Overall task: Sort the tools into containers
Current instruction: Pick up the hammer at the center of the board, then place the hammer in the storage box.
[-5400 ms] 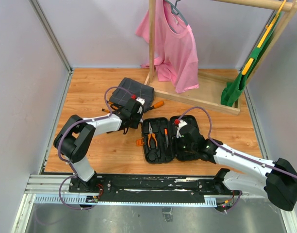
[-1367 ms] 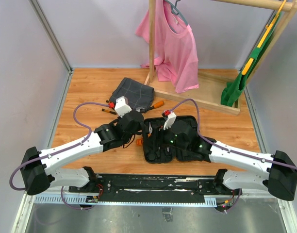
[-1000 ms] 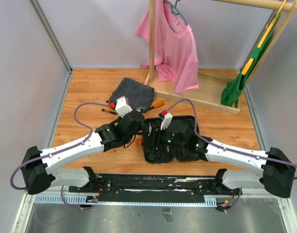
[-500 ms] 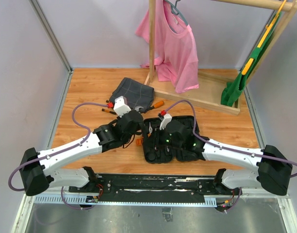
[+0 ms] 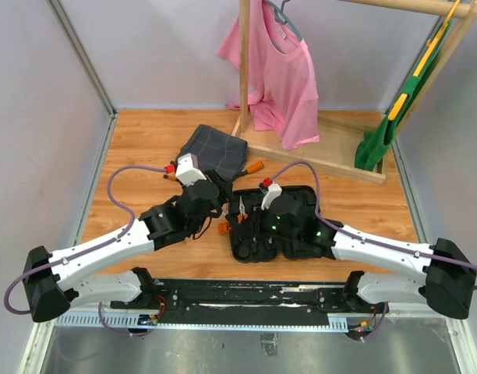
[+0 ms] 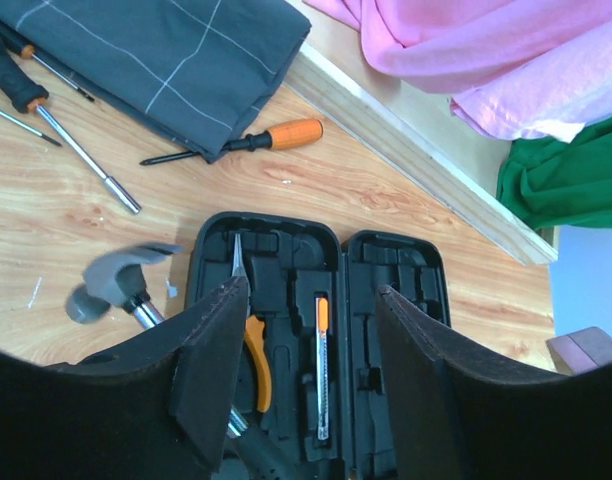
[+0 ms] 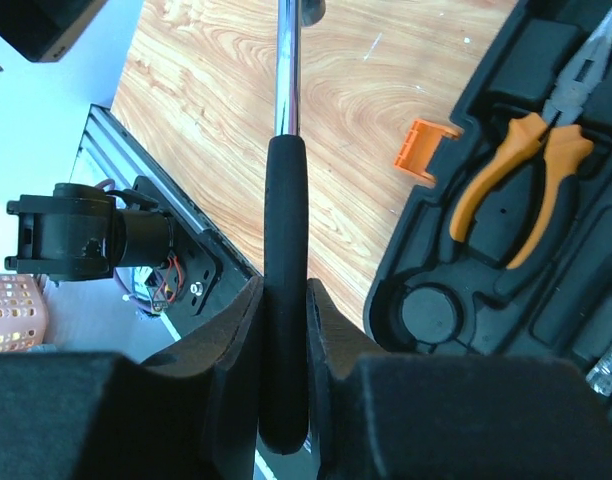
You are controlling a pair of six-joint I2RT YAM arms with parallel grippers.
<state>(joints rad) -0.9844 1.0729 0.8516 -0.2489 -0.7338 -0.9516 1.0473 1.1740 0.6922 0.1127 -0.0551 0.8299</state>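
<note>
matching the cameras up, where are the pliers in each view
top external: pliers sit mid-frame, in the left half of the open tool case, partly hidden by the right arm.
left wrist: pliers at bottom centre, just right of the near finger.
right wrist: pliers at upper right, orange handles spread.
Shared landmark: the black tool case.

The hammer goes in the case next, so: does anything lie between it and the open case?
Nothing visible does. The right gripper holds the hammer by its handle right beside the open tool case; pliers and one screwdriver sit in their own slots. The left gripper, open, hangs close over the shaft.
</note>
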